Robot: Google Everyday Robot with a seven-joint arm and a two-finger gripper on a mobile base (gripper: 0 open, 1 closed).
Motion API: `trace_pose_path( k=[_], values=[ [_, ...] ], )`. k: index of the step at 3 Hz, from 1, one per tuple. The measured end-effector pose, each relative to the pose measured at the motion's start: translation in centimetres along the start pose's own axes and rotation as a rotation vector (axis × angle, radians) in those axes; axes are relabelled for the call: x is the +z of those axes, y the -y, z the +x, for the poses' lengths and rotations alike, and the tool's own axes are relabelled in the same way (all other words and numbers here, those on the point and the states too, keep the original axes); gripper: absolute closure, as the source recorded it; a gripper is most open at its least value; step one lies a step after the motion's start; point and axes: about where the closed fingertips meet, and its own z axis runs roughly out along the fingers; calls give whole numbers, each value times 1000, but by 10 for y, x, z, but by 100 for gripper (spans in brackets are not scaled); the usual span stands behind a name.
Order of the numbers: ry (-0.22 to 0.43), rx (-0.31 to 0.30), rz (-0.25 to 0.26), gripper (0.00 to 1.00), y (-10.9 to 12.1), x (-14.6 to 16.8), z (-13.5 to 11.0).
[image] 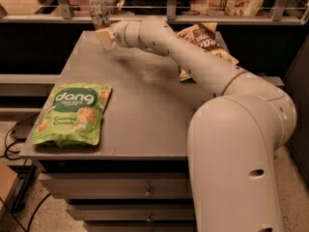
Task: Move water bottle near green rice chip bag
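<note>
The water bottle (98,11), clear with a white cap and a thin dark band, leans to the left at the far left corner of the grey table (145,105). My gripper (104,36) is at the end of the outstretched cream arm, right at the bottle's lower body. The bottle's base is hidden behind the gripper. The green rice chip bag (72,112) with white "dang" lettering lies flat at the table's near left corner, far from the bottle and the gripper.
A brown-and-cream chip bag (205,40) lies at the table's far right, partly under my arm. A metal rail (169,16) runs behind the table with goods beyond it. My large arm base (236,158) fills the right foreground. Drawers sit under the tabletop.
</note>
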Motion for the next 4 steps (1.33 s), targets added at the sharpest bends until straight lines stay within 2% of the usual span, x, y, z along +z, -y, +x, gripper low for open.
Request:
trace_pose_path(
  k=[1, 2, 3, 4],
  values=[
    [6, -16, -3, 72, 0, -6, -3],
    [34, -59, -74, 100, -7, -33, -30],
    [56, -80, -158, 100, -18, -64, -48],
    [54, -90, -237, 100, -32, -113, -62]
  ],
)
